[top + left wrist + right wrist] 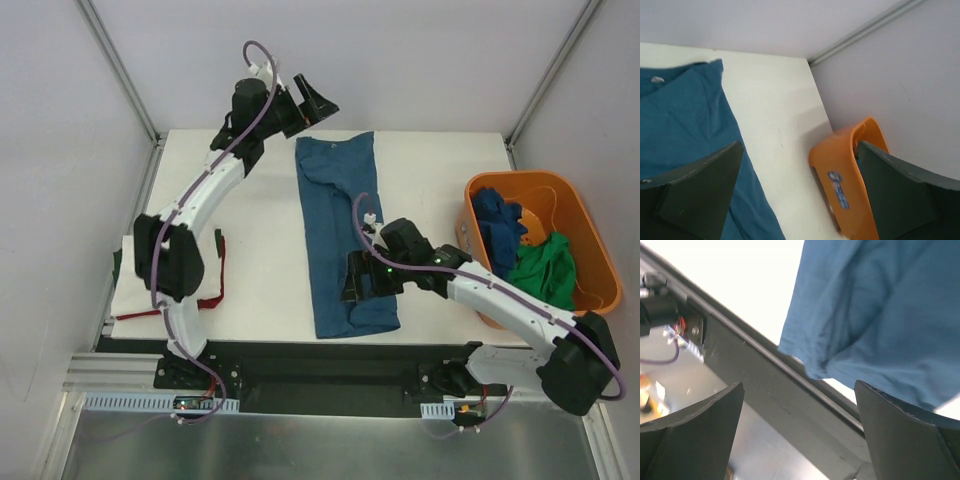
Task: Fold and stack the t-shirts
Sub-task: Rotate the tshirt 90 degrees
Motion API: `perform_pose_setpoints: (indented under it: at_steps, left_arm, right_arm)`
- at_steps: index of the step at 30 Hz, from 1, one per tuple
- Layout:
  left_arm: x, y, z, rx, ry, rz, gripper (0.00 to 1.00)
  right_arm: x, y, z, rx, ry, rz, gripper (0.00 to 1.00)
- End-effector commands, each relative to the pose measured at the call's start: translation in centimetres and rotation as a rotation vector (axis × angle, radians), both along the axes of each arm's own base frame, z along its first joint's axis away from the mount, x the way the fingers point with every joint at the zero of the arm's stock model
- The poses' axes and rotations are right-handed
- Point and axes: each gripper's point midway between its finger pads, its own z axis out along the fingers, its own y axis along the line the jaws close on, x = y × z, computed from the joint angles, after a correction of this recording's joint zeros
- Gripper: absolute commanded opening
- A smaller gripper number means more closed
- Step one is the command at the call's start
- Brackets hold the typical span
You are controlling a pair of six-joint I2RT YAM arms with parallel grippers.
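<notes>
Right gripper point(799, 383) hangs, jaws wide apart, above the near end of the blue t-shirt point(340, 230). Left gripper point(801, 143), jaws likewise apart, hovers by its far end.

You've got an orange basket point(548, 210) parked at the right edge of the white surface point(260, 250), close to the right wall. There's a small blue sticker point(839, 190) on its outer side. A black strip point(330, 360) runs along the near edge, with a grey metal sheet point(330, 445) below it. Pale walls with metal corner posts point(120, 70) box it all in.
</notes>
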Motion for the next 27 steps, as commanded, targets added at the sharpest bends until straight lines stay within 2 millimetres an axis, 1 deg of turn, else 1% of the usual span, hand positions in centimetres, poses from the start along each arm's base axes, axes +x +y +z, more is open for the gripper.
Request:
perform_pose_setpoints:
  at_steps: [1, 2, 3, 4, 5, 6, 7, 8, 9, 10, 11, 12, 13, 14, 15, 16, 17, 18, 19, 21, 22, 23, 25, 27]
  left_arm:
    - [-7.8, 1.8, -3.2, 0.062, 0.095, -0.041, 0.99]
    - [-9.1, 2.3, -4.2, 0.073, 0.117, -0.03, 0.99]
    - [-10.4, 2.8, -5.2, 0.083, 0.138, -0.015, 0.99]
    - [-13.4, 3.5, -7.4, 0.092, 0.192, -0.005, 0.99]
    - [-14.3, 4.3, -8.7, 0.105, 0.217, 0.041, 0.99]
    - [-15.7, 4.7, -9.9, 0.102, 0.252, 0.06, 0.99]
    - [-18.5, 5.0, -12.1, 0.118, 0.288, 0.05, 0.99]
    - [-19.8, 5.3, -13.0, 0.118, 0.309, 0.047, 0.99]
    - [-21.1, 5.5, -13.9, 0.109, 0.336, 0.044, 0.99]
    - [-23.3, 6.2, -15.4, 0.113, 0.357, 0.036, 0.99]
    - [-24.4, 6.6, -16.1, 0.111, 0.372, 0.035, 0.99]
    - [-25.4, 7.0, -16.7, 0.111, 0.382, 0.034, 0.99]
    - [-26.9, 7.9, -17.1, 0.108, 0.375, 0.038, 0.99]
    - [-27.6, 8.5, -17.4, 0.114, 0.38, 0.052, 0.99]
    - [-28.3, 9.6, -18.2, 0.142, 0.405, 0.095, 0.99]
    - [-29.1, 10.3, -17.8, 0.129, 0.372, 0.109, 0.99]
    - [-29.4, 10.7, -17.7, 0.128, 0.357, 0.121, 0.99]
    - [-29.8, 11.1, -17.7, 0.128, 0.347, 0.127, 0.99]
    - [-30.2, 11.7, -17.7, 0.129, 0.327, 0.142, 0.99]
    - [-30.8, 12.1, -18.1, 0.131, 0.325, 0.146, 0.99]
    - [-31.2, 12.3, -18.5, 0.135, 0.334, 0.146, 0.99]
    - [-31.4, 12.3, -18.8, 0.135, 0.343, 0.142, 0.99]
    - [-31.8, 12.2, -19.5, 0.149, 0.369, 0.128, 0.99]
    - [-32.1, 11.9, -19.7, 0.146, 0.391, 0.107, 0.99]
  right_arm:
    - [0.9, -3.8, -0.6, -0.087, -0.059, -0.123, 0.96]
    - [1.2, -4.1, -0.4, -0.071, -0.06, -0.142, 0.96]
    - [1.4, -3.7, -0.3, -0.036, -0.074, -0.134, 0.96]
    - [1.5, -3.1, 0.5, 0.015, -0.098, -0.111, 0.96]
    - [0.5, -1.7, 1.5, 0.103, -0.071, -0.043, 0.96]
    - [0.7, 0.0, 2.8, 0.205, -0.108, 0.002, 0.96]
    - [0.3, 1.1, 3.7, 0.274, -0.103, 0.049, 0.96]
    - [-1.1, 2.3, 4.9, 0.358, -0.068, 0.13, 0.96]
    - [-1.0, 3.3, 6.0, 0.417, -0.106, 0.175, 0.96]
    - [-1.1, 4.0, 6.4, 0.437, -0.1, 0.204, 0.96]
    - [-1.8, 4.6, 6.7, 0.456, -0.086, 0.243, 0.96]
    - [-1.8, 5.2, 7.2, 0.476, -0.095, 0.263, 0.96]
    - [-1.8, 5.9, 7.0, 0.477, -0.077, 0.277, 0.96]
    - [-2.0, 6.2, 6.8, 0.483, -0.056, 0.288, 0.96]
    - [-1.5, 7.0, 7.4, 0.527, -0.079, 0.299, 0.96]
    - [-1.3, 7.5, 6.3, 0.522, -0.039, 0.295, 0.96]
    - [-1.4, 7.8, 5.9, 0.53, -0.011, 0.305, 0.96]
    - [-1.1, 8.5, 6.0, 0.555, -0.002, 0.3, 0.96]
    - [-0.7, 9.0, 4.0, 0.526, 0.054, 0.286, 0.96]
    - [-0.3, 9.5, 2.3, 0.505, 0.094, 0.269, 0.96]
    - [0.2, 9.6, 0.5, 0.475, 0.136, 0.234, 0.96]
    - [0.6, 9.5, -0.5, 0.456, 0.138, 0.207, 0.97]
    - [1.0, 8.9, -3.4, 0.409, 0.172, 0.149, 0.96]
    - [1.0, 8.2, -5.4, 0.395, 0.188, 0.113, 0.96]
